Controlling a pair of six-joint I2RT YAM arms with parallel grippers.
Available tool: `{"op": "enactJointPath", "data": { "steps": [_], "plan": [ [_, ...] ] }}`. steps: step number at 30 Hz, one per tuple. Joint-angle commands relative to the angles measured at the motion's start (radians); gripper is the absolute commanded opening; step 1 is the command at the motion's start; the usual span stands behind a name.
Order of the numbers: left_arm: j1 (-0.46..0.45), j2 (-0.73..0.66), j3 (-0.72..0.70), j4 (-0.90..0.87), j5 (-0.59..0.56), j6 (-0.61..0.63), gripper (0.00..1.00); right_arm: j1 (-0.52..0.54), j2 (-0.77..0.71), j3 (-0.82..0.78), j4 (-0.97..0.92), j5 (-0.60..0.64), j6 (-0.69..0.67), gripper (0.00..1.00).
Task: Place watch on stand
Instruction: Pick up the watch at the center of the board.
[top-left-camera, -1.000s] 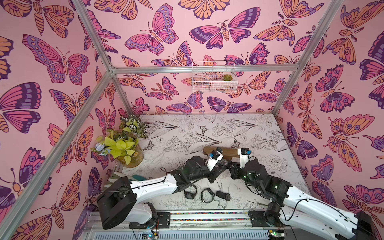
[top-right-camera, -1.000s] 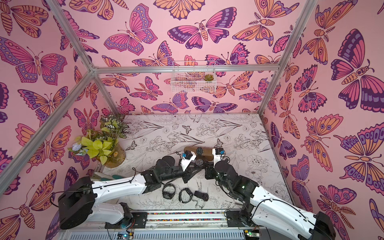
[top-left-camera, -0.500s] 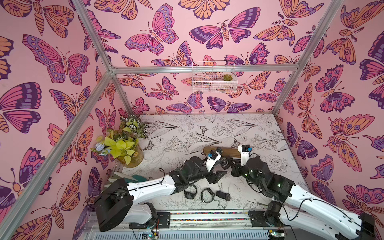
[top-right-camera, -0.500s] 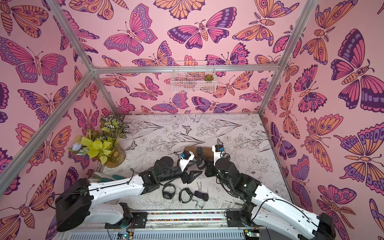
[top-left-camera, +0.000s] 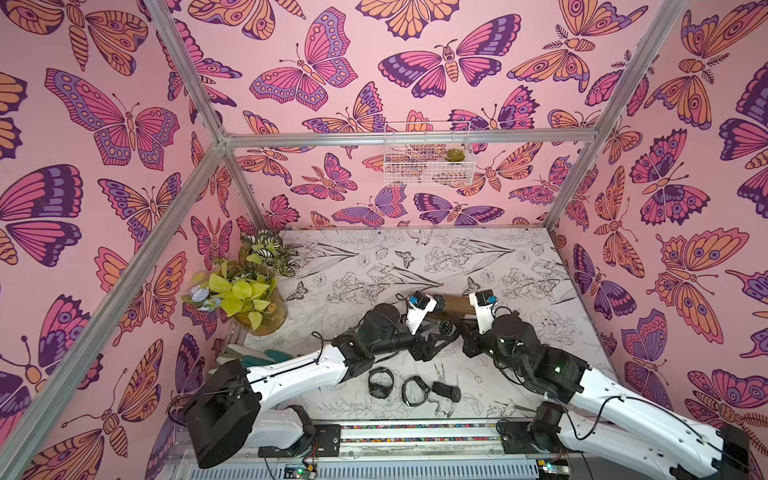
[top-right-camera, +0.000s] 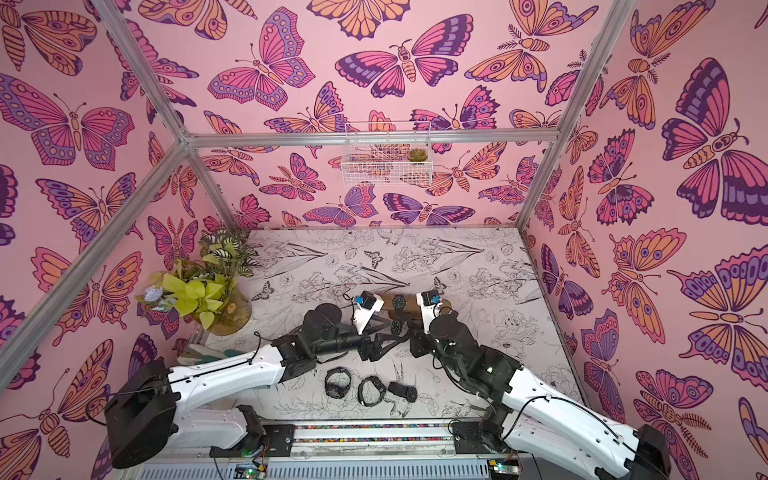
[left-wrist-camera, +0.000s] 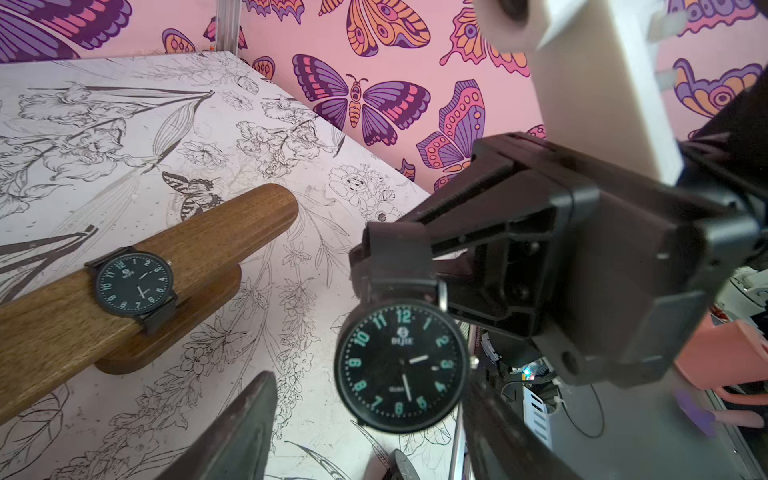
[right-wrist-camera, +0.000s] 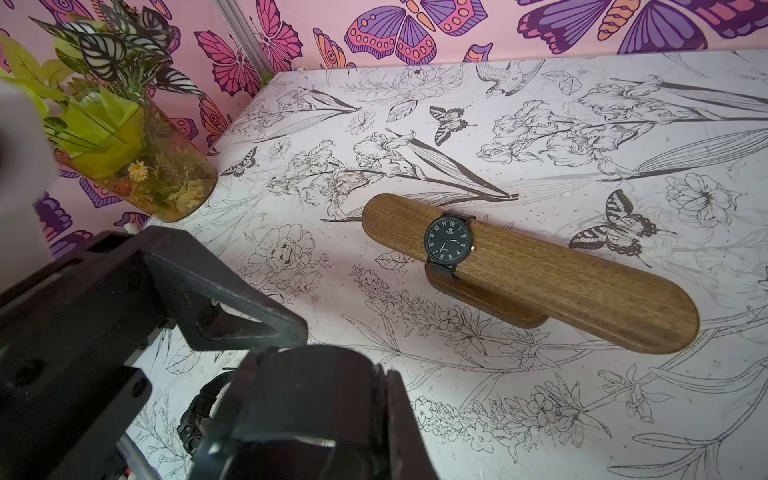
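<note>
**Watch hangs between two grippers just short of its stand**

At the far left of the flower-printed table (top-left-camera: 415, 257), an amber glass vase (top-left-camera: 266, 320) holds yellow-green leaves, striped foliage and a pale blue bloom. The right wrist view also shows a small daisy and dried stems behind the glass.

The left gripper (top-left-camera: 442, 333) reaches in from the near left, its jaws spread wide apart and clamped on nothing. Three dark watches (top-left-camera: 415, 390) lie in a row on the near side of the table, between the two arm bases.

On the far wall a white wire basket (top-left-camera: 426, 166) hangs from the frame rail, with one small succulent (top-left-camera: 455, 155) at its right end.

Mid-table, the watch (left-wrist-camera: 401, 365), black-faced with teal numerals, hangs in the air just on the near side of the stand (right-wrist-camera: 540, 278). In the left wrist view it shows between the left gripper's spread fingers. The right gripper (left-wrist-camera: 392, 266), coming from the near right, is clamped on its strap just above the face.

The stand lies across the middle of the table, and a second black watch (right-wrist-camera: 448, 242) is already wrapped around its bar toward the left end.
</note>
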Motion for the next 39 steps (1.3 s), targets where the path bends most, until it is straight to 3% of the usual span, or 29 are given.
{"op": "enactJointPath", "data": {
  "steps": [1,24,32,39],
  "plan": [
    [0.003,0.001,0.030,-0.038,0.045,-0.012,0.72,0.001,0.014,0.017,-0.006,0.001,-0.030,0.00],
    [0.003,0.035,0.093,-0.154,0.044,0.033,0.58,0.025,0.052,0.034,-0.012,0.026,-0.038,0.00],
    [0.002,0.042,0.100,-0.163,0.048,0.039,0.59,0.034,0.062,0.036,-0.013,0.034,-0.040,0.00],
    [0.001,0.050,0.103,-0.175,0.051,0.047,0.49,0.038,0.069,0.037,-0.012,0.036,-0.040,0.00]
  ]
}}
